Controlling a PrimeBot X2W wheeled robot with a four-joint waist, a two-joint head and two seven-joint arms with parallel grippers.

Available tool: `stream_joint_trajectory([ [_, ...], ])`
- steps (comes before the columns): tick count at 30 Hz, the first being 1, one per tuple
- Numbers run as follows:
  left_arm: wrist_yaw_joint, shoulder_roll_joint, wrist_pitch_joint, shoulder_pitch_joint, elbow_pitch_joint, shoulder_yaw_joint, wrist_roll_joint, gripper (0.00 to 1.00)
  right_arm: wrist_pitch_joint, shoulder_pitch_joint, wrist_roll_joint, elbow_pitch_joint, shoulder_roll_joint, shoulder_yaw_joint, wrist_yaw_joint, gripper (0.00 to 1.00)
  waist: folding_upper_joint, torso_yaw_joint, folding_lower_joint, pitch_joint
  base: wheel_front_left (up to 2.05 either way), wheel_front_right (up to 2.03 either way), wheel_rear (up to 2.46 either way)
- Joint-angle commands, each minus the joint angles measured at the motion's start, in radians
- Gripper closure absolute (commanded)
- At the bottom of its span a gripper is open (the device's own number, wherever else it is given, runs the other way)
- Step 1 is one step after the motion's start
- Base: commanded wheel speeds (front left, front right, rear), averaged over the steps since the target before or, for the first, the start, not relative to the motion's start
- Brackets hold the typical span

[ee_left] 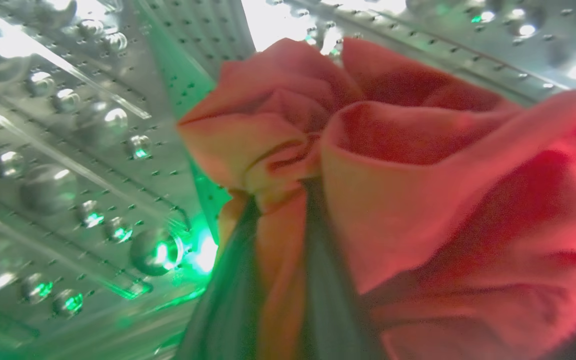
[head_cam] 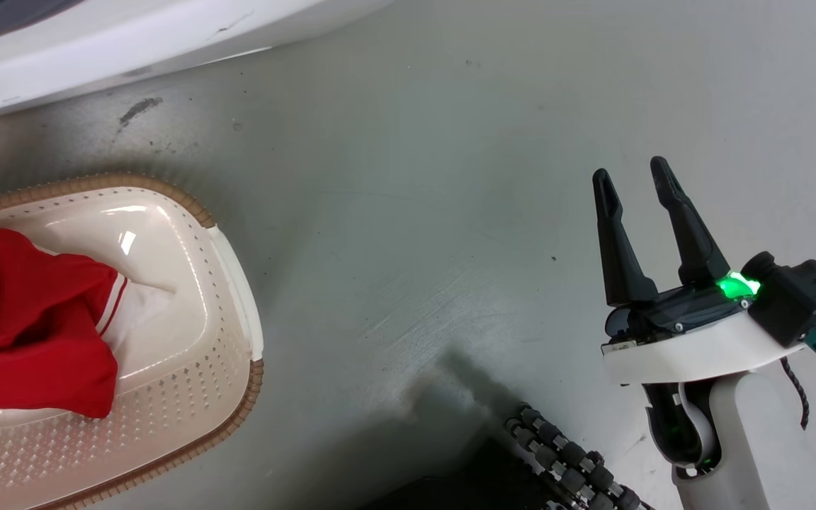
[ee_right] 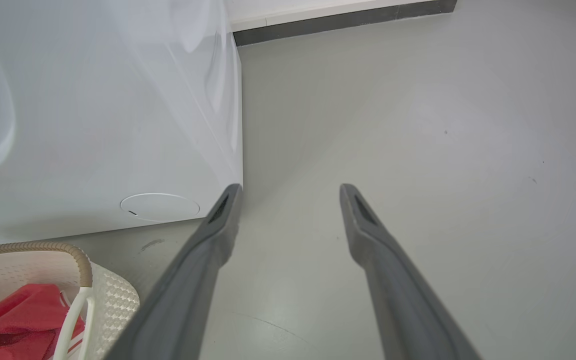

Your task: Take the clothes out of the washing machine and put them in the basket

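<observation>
Clothes (ee_left: 418,200) pinched by left gripper (ee_left: 283,200) (inside drum (ee_left: 68,150)); right gripper (head_cam: 631,177) spread over grey floor (head_cam: 415,177)

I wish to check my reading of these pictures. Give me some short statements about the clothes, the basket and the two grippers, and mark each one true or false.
1. A red garment with a white-striped edge lies in the basket. True.
2. The right gripper holds a garment. False: its fingers stand apart and empty over the floor.
3. The left gripper is inside the steel drum, with red cloth between its fingers. True.
4. The basket stands on top of the washing machine. False: it stands on the floor beside it.
5. The steel drum is empty. False: red cloth is in it.
</observation>
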Motion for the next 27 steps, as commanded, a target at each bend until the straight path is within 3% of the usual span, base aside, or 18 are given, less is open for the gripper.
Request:
stream_joint_trajectory([
  [1,0.001,-0.005,-0.008,0.052,0.016,-0.016,-0.004,1.00,-0.002,-0.013,0.001,0.001,0.001,-0.004,-0.001,0.00,0.0000,0.006,0.0000,-0.007,0.00,0.00,0.00],
  [6,-0.001,0.011,-0.088,0.099,-0.064,-0.097,-0.023,1.00,-0.002,-0.018,-0.023,0.010,0.001,-0.025,-0.001,0.00,0.0000,0.035,0.0000,-0.048,0.00,0.00,0.00],
  [11,0.000,0.029,-0.235,0.123,-0.092,-0.106,-0.073,1.00,-0.002,-0.020,-0.050,0.019,0.001,-0.055,-0.001,0.00,0.0000,0.076,0.0000,-0.105,0.00,0.00,0.00],
  [17,0.001,-0.007,-0.421,0.233,-0.078,-0.115,-0.121,1.00,-0.002,0.013,-0.109,0.039,0.001,-0.101,-0.001,0.00,0.0000,0.148,0.0000,-0.215,0.00,0.00,0.00],
  [20,0.001,0.015,-0.528,0.301,-0.077,-0.154,-0.063,1.00,-0.002,0.027,-0.144,0.045,0.001,-0.112,-0.001,0.00,0.0000,0.179,0.0000,-0.274,0.00,0.00,0.00],
  [27,0.004,-0.015,-0.700,0.409,-0.071,-0.190,-0.038,1.00,-0.002,0.064,-0.207,0.056,0.000,-0.140,-0.001,0.00,0.0000,0.232,0.0000,-0.391,0.00,0.00,0.00],
])
